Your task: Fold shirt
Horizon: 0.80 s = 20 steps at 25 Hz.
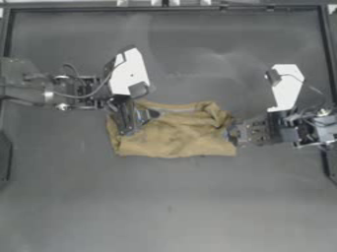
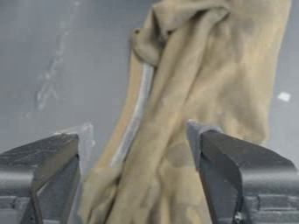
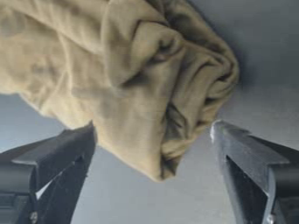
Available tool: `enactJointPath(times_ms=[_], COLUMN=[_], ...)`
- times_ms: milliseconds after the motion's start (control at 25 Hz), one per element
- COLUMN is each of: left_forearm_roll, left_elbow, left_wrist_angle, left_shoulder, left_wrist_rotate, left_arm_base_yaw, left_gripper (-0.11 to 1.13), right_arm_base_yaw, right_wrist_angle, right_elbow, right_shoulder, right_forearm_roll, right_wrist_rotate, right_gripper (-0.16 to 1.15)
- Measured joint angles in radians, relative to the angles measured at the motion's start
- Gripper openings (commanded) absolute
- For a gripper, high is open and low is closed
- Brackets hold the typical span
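Centrally, shirt [image 1: 174, 133] bunched on dark table [image 1: 164, 206].

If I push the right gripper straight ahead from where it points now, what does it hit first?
Most likely the shirt: its bunched edge already sits between the open jaws of the right gripper, so the fabric would come first, though how much gap is left is hard to judge.

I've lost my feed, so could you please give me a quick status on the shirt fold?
Left gripper open over the left edge of the bunched tan fabric shirt. Right gripper open at its right edge. Nothing in the way.
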Motion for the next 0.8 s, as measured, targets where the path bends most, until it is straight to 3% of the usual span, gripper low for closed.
enactJointPath(times_ms=[800], left_forearm_roll=[0.000], left_elbow=[0.000], left_wrist_angle=[-0.012], left_shoulder=[0.017], left_wrist_rotate=[0.000], left_arm_base_yaw=[0.000], left_gripper=[0.94], right_arm_base_yaw=[-0.097], right_wrist_angle=[-0.259], right_elbow=[0.023], right_shoulder=[0.156], right_forearm_roll=[-0.034], right_wrist_rotate=[0.015], right_gripper=[1.00])
